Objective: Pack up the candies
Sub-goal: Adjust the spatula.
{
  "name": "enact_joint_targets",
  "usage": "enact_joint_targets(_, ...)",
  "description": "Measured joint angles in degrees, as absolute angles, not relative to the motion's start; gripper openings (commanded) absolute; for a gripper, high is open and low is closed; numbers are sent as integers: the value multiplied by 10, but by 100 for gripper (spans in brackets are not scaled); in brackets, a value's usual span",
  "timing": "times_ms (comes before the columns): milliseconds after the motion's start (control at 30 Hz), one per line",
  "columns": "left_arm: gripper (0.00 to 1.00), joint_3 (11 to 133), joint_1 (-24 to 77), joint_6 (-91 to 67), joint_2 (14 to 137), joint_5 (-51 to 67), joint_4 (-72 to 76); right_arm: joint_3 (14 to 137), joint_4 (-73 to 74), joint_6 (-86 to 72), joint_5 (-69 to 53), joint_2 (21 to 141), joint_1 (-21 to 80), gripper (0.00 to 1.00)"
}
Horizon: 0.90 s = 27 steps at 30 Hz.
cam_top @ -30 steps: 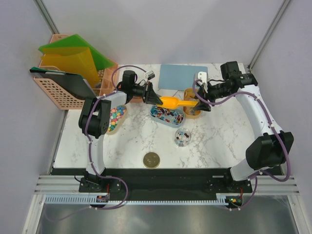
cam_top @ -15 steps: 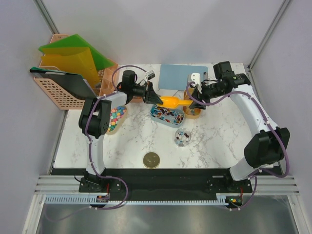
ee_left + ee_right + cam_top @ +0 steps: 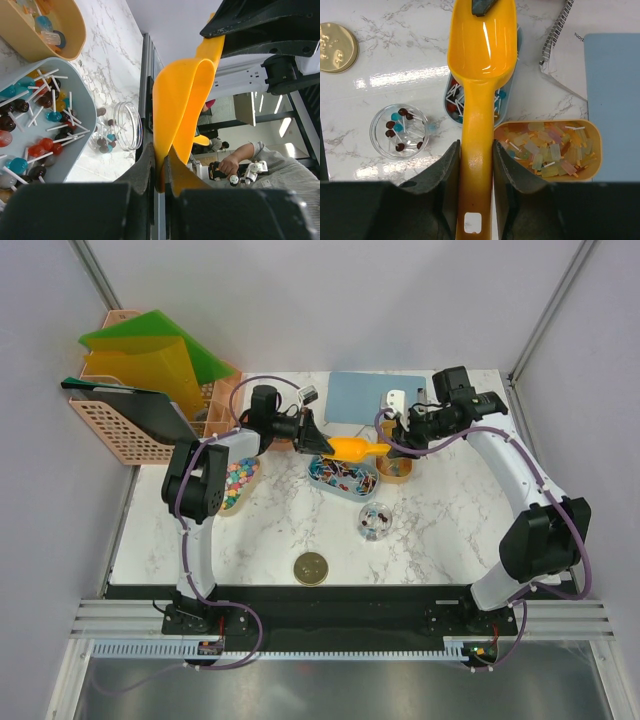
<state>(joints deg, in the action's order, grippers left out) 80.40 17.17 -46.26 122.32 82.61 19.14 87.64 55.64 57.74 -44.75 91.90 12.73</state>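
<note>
While the gold lid (image 3: 311, 567) lies by the near edge of the worktop (image 3: 450, 525), a few candies (image 3: 401, 113) sit in the glass jar (image 3: 372, 125) just behind it. More fill the blue tray (image 3: 75, 152) and orange tub (image 3: 546, 178) farther back. Above the tray, the left hand (image 3: 160, 165) pinches the scoop (image 3: 482, 45) by its rim, the right hand (image 3: 476, 150) clamping its handle.

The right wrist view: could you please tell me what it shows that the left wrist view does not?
Only the right wrist view shows the gold lid, the blue sheet and the spiral notebook. Only the left wrist view shows a person in a striped shirt beyond the table. Both show the orange scoop, gripped by the left gripper at its bowl and the right gripper at its handle, plus the glass jar and the blue lollipop tray.
</note>
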Motion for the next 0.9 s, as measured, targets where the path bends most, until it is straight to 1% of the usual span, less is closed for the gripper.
enact_joint_targets(67,21,802,172,-466,1223,827,193,876,556,577,-445,919,129,0)
enact_joint_targets(133,26,802,171,-468,1223,830,198,876,555,577,-440,919,130,0)
enact_joint_targets(167,30,801,171,-469,1223,832,202,876,556,577,-436,919,131,0)
enact_joint_targets(267,33,801,170,-470,1223,833,214,876,564,582,-417,916,132,0)
enact_joint_targets(367,39,806,168,-470,1228,836,220,876,587,607,-388,907,129,0)
enact_joint_targets(433,41,821,168,-471,1243,840,225,877,611,626,-370,894,120,0)
enact_joint_targets(467,44,832,170,-473,1254,842,226,877,625,635,-362,887,111,0)
enact_joint_targets(567,46,875,178,-474,1289,841,213,880,655,655,-347,871,85,0)
enact_joint_targets(633,49,930,192,-411,1310,823,109,886,671,666,-332,866,74,0)
enact_joint_targets(733,49,1037,229,-249,1330,720,-86,899,695,676,-313,869,73,0)
enact_joint_targets(833,45,1098,262,-126,1328,603,-194,931,726,678,-295,890,77,0)
enact_joint_targets(900,39,1107,275,-56,1320,532,-243,967,746,678,-282,918,80,0)
